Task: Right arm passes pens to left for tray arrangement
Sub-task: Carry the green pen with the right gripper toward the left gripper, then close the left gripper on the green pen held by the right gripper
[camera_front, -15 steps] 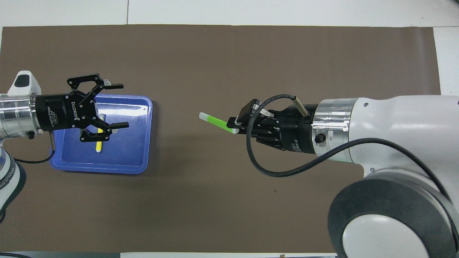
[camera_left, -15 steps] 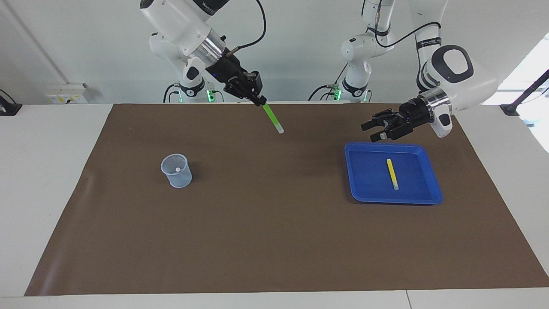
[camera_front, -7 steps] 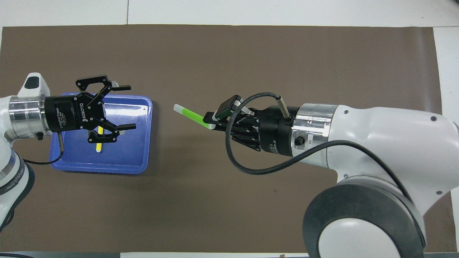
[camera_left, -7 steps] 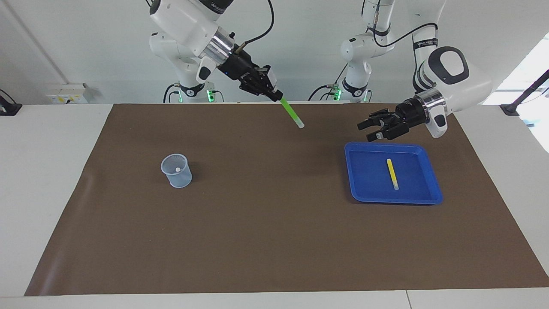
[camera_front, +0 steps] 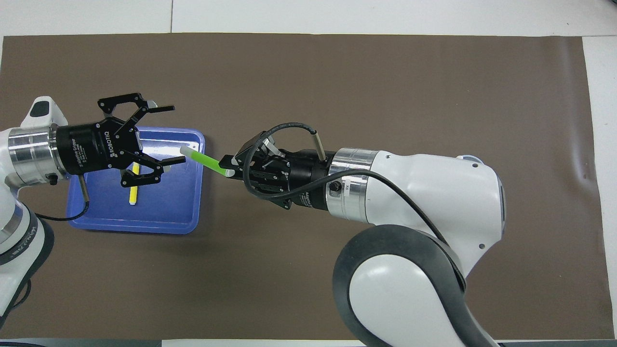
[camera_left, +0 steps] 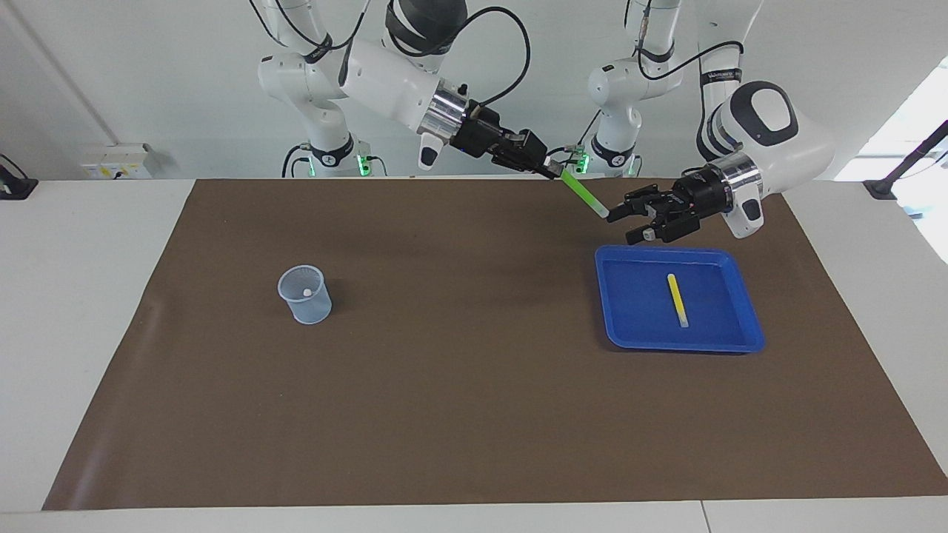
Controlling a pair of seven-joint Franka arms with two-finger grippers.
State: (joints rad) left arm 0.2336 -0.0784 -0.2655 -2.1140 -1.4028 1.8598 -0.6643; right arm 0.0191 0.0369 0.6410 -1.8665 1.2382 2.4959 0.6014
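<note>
Overhead view shows me the right pincer (camera_front: 230, 166) pinching a slim green pen (camera_front: 202, 159), its pale tip between the spread left pincer (camera_front: 161, 136) fingers, over the blue tray (camera_front: 190, 212) rim.

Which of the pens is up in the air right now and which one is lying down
The green pen is in the air, gripped by the right hand. The yellow pen lies flat in the blue tray.

Pen (camera_left: 677, 300) lying in tray (camera_left: 629, 326) toward the left arm's end, cup (camera_left: 305, 295) standing well apart toward the right arm's end.
</note>
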